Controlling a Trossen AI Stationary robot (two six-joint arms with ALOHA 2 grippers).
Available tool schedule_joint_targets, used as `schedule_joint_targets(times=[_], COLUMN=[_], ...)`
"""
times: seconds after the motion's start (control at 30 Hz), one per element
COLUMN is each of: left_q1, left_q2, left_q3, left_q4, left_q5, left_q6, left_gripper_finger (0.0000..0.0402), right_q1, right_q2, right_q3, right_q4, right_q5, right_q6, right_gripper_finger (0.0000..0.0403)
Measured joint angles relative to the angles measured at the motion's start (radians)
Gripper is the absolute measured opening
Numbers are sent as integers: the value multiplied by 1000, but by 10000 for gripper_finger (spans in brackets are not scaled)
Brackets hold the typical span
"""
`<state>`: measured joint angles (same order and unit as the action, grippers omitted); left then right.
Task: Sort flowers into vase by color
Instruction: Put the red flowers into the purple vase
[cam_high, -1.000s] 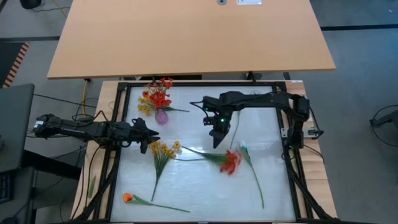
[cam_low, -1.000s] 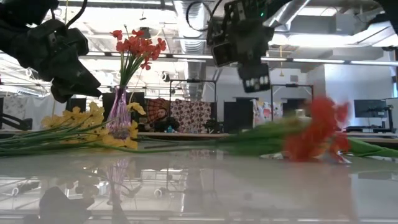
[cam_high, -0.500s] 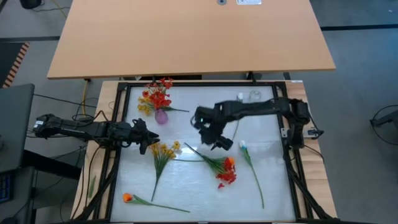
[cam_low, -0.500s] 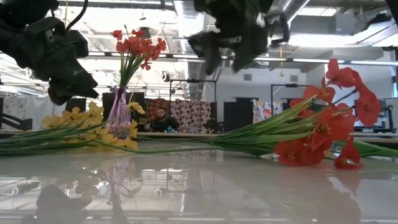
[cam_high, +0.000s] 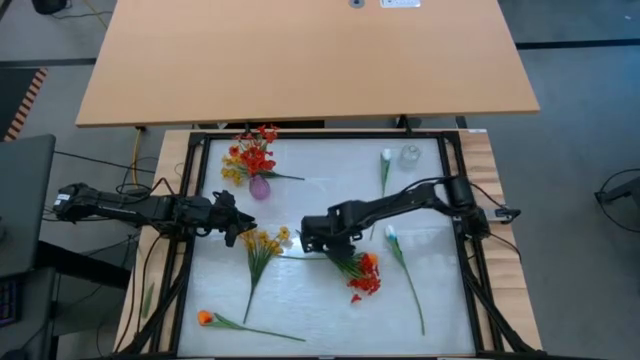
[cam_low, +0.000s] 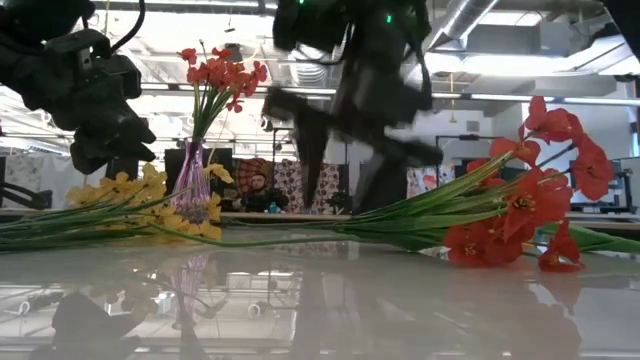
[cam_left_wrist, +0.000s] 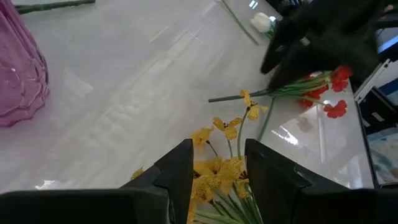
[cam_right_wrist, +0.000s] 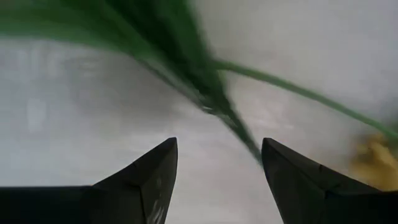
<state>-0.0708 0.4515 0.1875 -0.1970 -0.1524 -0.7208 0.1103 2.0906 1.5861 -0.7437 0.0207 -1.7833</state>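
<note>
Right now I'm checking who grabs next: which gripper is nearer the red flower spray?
Right. The right gripper hovers over the stem end of the red flower spray, jaws open. The left gripper sits farther off, above the yellow flowers.

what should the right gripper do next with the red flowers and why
Probably lower and close on the stems. The right gripper is open right over the green stems of the red flowers, which lie flat on the table, not yet gripped.
</note>
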Motion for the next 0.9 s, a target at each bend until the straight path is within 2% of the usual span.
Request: schedule_joint_targets(times=[0.13, 0.27, 0.53, 0.7, 0.8, 0.9], left_q1=[0, 0, 0, 0, 0, 0], left_q2=[0, 0, 0, 0, 0, 0], left_q3=[0, 0, 0, 0, 0, 0], left_q4=[0, 0, -1, -1, -2, -2], left_q5=[0, -2, 10, 10, 10, 10], left_q6=[-2, -2, -10, -10, -10, -10], left_gripper_finger=[132, 132, 132, 132, 132, 132], right_q1=[16, 31, 42, 40, 42, 42], right_q2=[53, 69, 62, 69, 70, 70], right_q3=[1, 3, 0, 3, 0, -1], right_q4=[27, 51, 89, 84, 74, 61], right_q5=[59, 69, 46, 20, 20, 18], right_q6=[-47, -51, -44, 33, 35, 38], right_gripper_finger=[259, 260, 260, 259, 241, 190])
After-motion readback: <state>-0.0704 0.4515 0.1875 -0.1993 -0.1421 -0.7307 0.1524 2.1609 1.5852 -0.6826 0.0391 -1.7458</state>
